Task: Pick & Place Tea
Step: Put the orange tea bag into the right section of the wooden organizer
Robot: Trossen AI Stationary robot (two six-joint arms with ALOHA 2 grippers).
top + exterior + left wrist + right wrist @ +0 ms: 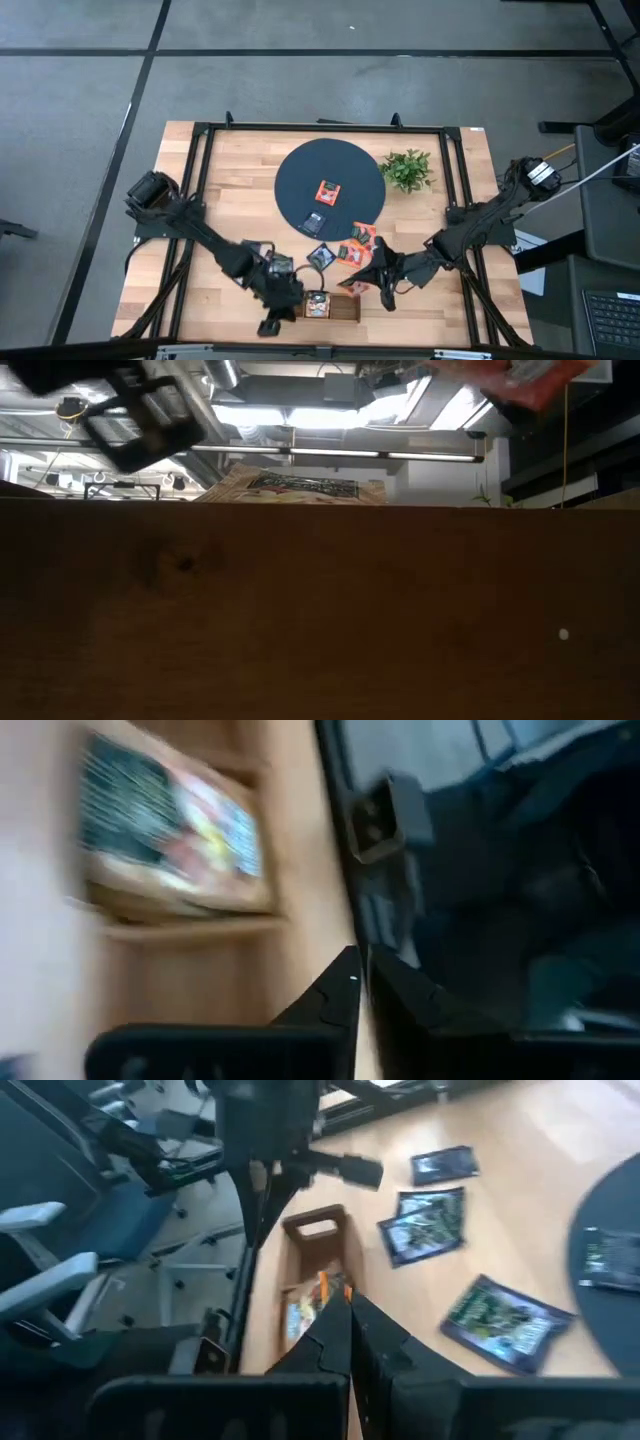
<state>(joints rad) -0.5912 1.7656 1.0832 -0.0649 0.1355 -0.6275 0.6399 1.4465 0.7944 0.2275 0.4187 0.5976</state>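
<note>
A beige sachet (318, 305) lies flat in the left compartment of the narrow wooden tray (345, 310) at the table's near edge; it also shows as the beige sachet (170, 830) and the beige sachet (290, 485). An orange-red sachet (327, 190) and a dark sachet (314, 222) lie on the round dark mat (295, 170). Several more sachets (350, 250) lie between mat and tray. My right gripper (372, 282) hangs over the tray's right end, shut on an orange-red sachet (530, 378). My left gripper (285, 305) sits shut just left of the tray. My right gripper (350, 1302) pinches the orange-red sachet between its two fingers; only a sliver of its edge (335, 1287) shows past the fingertips. The fingers slant down from the table's right. The sachet is lifted clear above the tray (315, 1245).
A leafy green plant (408, 168) stands right of the mat. Dark sachets (425, 1225) lie on bare wood beside the tray. A black frame rail (195, 180) runs around the tabletop. The tray's wall (320, 610) fills the lower part of the low view.
</note>
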